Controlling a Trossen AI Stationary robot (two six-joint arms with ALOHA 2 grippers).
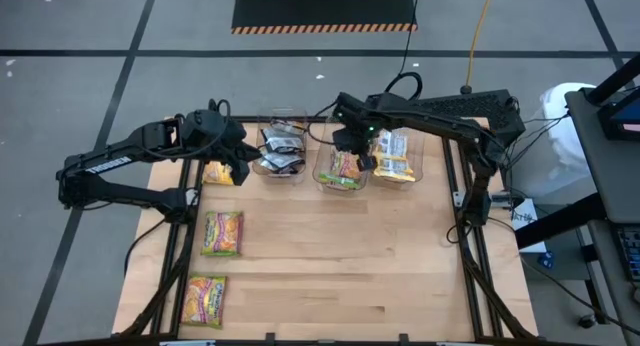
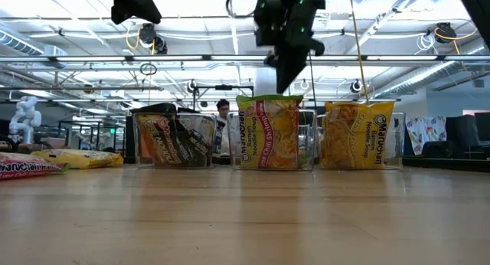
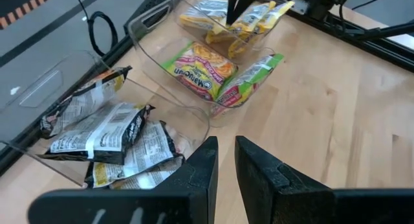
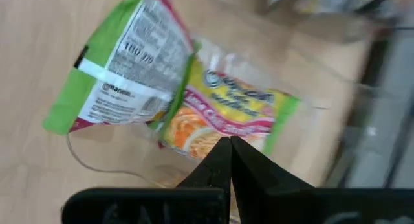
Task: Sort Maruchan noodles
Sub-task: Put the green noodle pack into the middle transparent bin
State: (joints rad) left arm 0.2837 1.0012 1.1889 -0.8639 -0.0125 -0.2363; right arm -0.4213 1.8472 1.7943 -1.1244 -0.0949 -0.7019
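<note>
Three clear bins stand in a row at the table's far edge. The left bin (image 1: pixel 283 151) holds black packets (image 3: pixel 110 133), the middle bin (image 1: pixel 338 171) lime-green packets (image 4: pixel 129 68), and the right bin (image 1: pixel 395 156) yellow packets (image 2: pixel 360 135). A yellow packet (image 1: pixel 218 173) and two lime-green packets (image 1: pixel 222 233) (image 1: pixel 206 298) lie flat on the table's left side. My right gripper (image 1: pixel 362 162) hangs shut and empty above the middle bin. My left gripper (image 3: pixel 225 159) hovers by the left bin, over the yellow packet, with a narrow gap and nothing in it.
Bare wood (image 1: pixel 380 276) spreads over the table's middle and near right. Dark frame rails (image 1: pixel 470 246) run along the table's sides. A person (image 2: pixel 223 108) shows in the room beyond the bins.
</note>
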